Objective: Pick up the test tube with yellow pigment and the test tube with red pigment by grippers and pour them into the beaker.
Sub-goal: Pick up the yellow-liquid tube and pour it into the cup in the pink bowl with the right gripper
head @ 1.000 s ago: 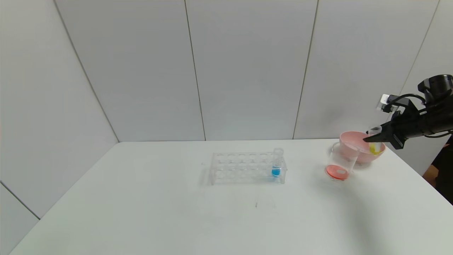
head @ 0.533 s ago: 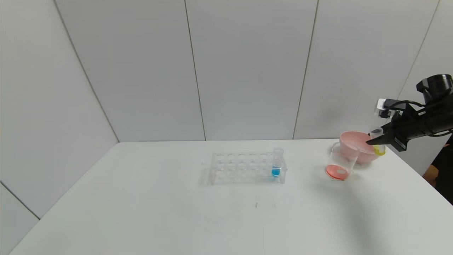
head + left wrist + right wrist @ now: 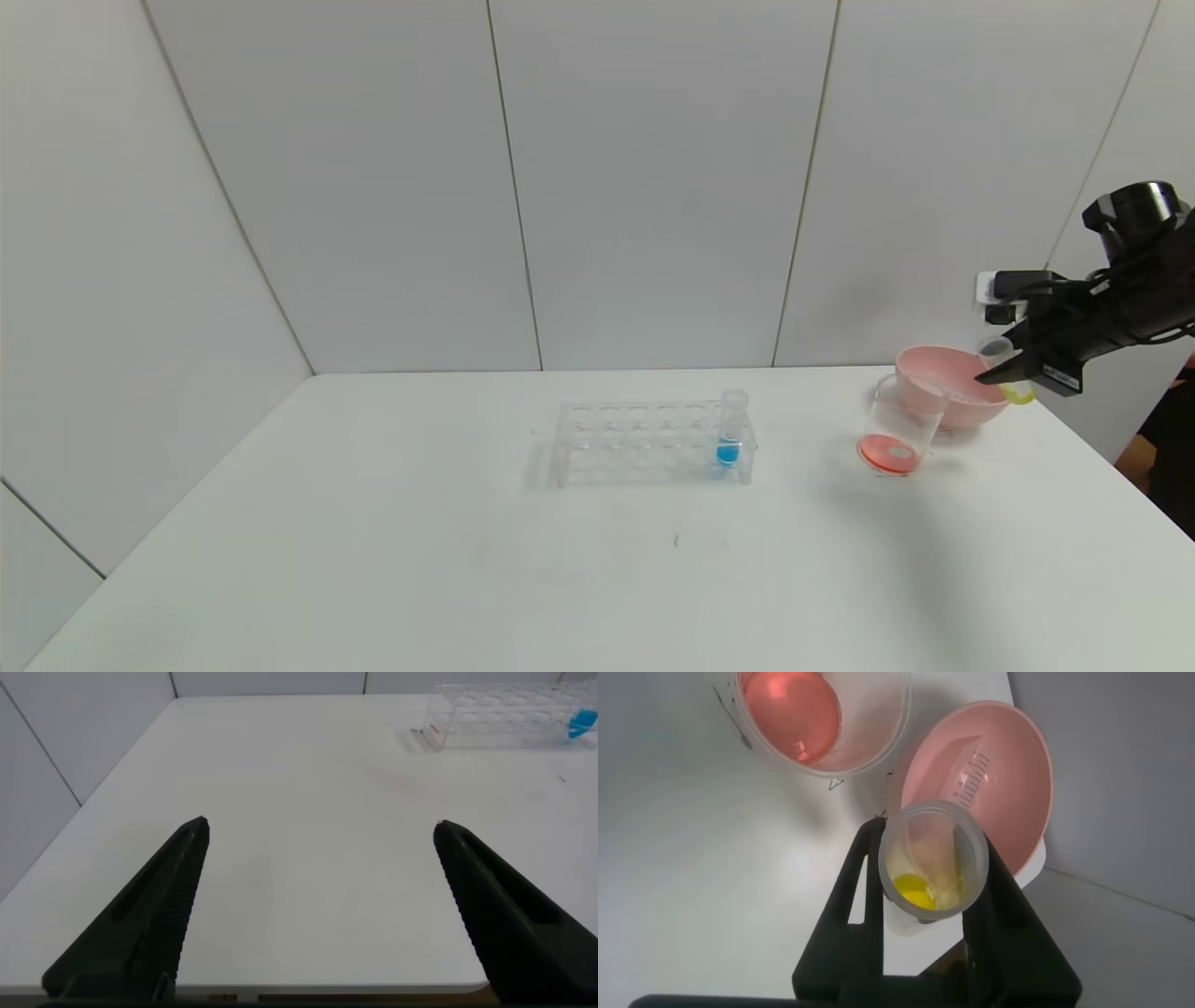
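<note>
My right gripper (image 3: 997,374) is shut on the test tube with yellow pigment (image 3: 1010,373) and holds it tilted above the right rim of the pink bowl (image 3: 938,378). In the right wrist view the fingers (image 3: 854,887) clamp the tube (image 3: 931,863), with a little yellow liquid inside. The beaker (image 3: 896,431) stands left of the bowl with red-orange liquid at its bottom; it also shows in the right wrist view (image 3: 868,728). The test tube with red pigment lies in the pink bowl. My left gripper (image 3: 320,824) is open and empty over the table's near left part.
A clear tube rack (image 3: 644,443) stands mid-table with a blue-liquid tube (image 3: 730,431) in its right end; it also shows in the left wrist view (image 3: 495,714). The table's right edge lies just beyond the bowl (image 3: 990,775).
My right gripper has shifted slightly right and rotated, tipping the yellow tube from nearly upright to a clear tilt, its bottom swinging right. Beaker, bowl and rack have not moved.
</note>
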Available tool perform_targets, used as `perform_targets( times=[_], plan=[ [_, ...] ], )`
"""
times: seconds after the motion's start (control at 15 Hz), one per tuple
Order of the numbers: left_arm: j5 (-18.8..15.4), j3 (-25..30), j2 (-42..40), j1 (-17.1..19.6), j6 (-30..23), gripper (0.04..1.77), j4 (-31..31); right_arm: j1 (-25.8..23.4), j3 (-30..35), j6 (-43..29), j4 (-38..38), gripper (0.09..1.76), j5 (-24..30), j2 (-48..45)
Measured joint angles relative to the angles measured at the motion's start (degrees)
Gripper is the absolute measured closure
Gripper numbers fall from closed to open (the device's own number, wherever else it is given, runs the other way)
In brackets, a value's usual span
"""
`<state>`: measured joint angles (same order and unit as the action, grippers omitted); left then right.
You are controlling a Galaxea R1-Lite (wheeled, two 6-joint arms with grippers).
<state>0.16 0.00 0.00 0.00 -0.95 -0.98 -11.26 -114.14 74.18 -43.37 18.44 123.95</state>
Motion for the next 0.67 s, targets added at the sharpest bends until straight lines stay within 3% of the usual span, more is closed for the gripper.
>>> perform_targets(
  times=[0.67],
  plan=[
    [0.0,0.0,0.0,0.0,0.0,0.09,0.0,5.86,-0.2,5.77,0.18,1.31,-13.49,-0.17]
  ],
)
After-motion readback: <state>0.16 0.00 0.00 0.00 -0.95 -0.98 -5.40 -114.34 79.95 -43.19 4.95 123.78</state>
